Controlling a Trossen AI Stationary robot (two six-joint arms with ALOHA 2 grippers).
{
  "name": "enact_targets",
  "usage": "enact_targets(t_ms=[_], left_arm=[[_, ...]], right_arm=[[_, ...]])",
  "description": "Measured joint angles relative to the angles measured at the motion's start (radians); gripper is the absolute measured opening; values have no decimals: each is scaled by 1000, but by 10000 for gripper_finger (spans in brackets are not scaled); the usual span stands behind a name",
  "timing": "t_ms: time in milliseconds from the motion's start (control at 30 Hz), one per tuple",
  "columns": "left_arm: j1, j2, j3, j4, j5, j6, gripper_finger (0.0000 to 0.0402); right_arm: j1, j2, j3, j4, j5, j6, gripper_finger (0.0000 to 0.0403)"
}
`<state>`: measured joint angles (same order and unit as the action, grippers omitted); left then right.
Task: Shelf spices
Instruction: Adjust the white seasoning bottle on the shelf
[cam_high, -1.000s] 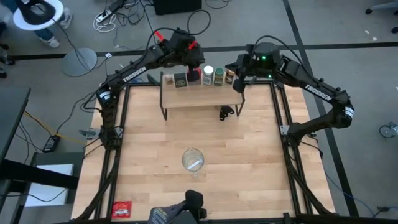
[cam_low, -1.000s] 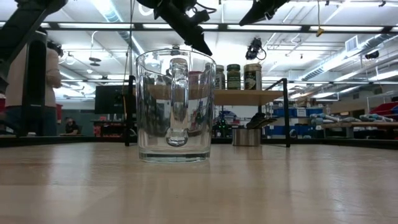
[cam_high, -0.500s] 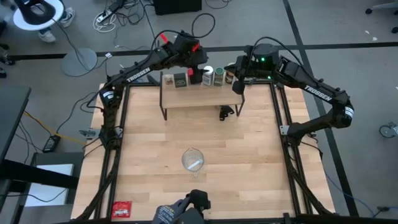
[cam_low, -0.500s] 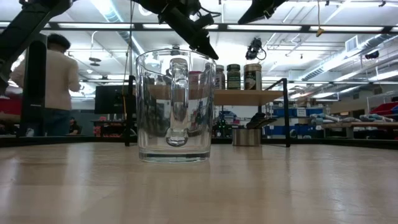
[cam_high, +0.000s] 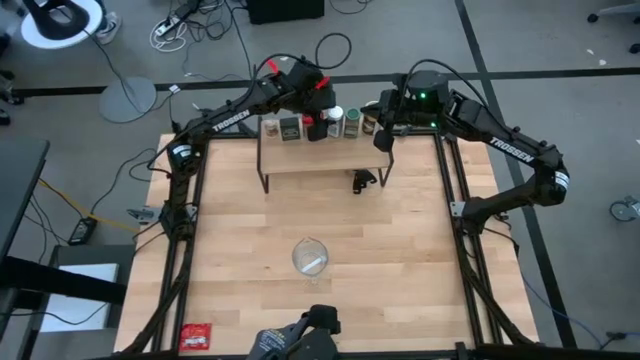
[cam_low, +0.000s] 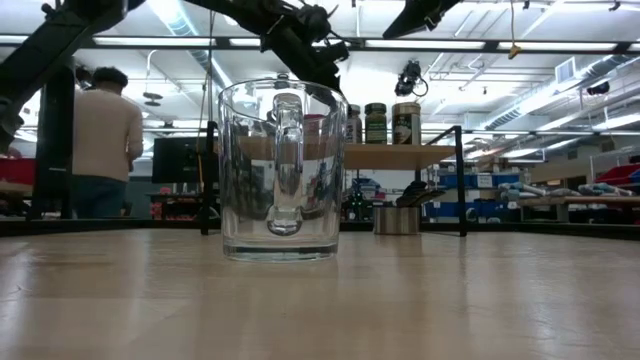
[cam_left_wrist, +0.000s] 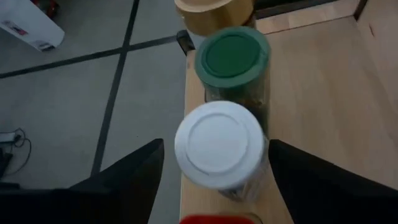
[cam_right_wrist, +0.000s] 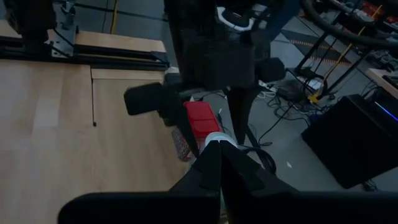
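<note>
Several spice containers stand in a row on the shelf (cam_high: 322, 158), which sits at the table's (cam_high: 400, 260) far edge. From the red tin (cam_left_wrist: 221, 218), your white-lidded jar (cam_left_wrist: 219, 145) comes next, then the green-lidded jar (cam_left_wrist: 232, 56), then the tan-lidded jar (cam_left_wrist: 211, 12). Your left gripper (cam_left_wrist: 214, 171) is spread open, one finger either side of the white-lidded jar. The right gripper (cam_right_wrist: 222, 167) hangs beyond the tan-lidded end, fingers pressed together, holding nothing. Nearer than the shelf, mid-table, stands a clear glass mug (cam_low: 282, 170). A person (cam_low: 100, 140) stands in the room behind.
</note>
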<state>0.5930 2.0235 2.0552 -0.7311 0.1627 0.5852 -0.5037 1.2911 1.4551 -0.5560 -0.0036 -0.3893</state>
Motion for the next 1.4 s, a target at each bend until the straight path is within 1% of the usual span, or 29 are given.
enact_targets(t_ms=[300, 533, 633, 1167, 1400], left_arm=[[0, 23, 0, 16, -4, -18, 289], [0, 24, 0, 32, -4, -48, 246], [0, 24, 0, 33, -3, -71, 235], [-7, 24, 0, 32, -7, -200, 234], [-11, 24, 0, 31, -8, -223, 234]], right_arm=[[0, 0, 0, -3, -1, 3, 0], [0, -1, -11, 1, -1, 3, 0], [0, -1, -27, 1, -1, 4, 0], [0, -1, -43, 24, 0, 5, 0], [0, -1, -43, 23, 0, 10, 0]])
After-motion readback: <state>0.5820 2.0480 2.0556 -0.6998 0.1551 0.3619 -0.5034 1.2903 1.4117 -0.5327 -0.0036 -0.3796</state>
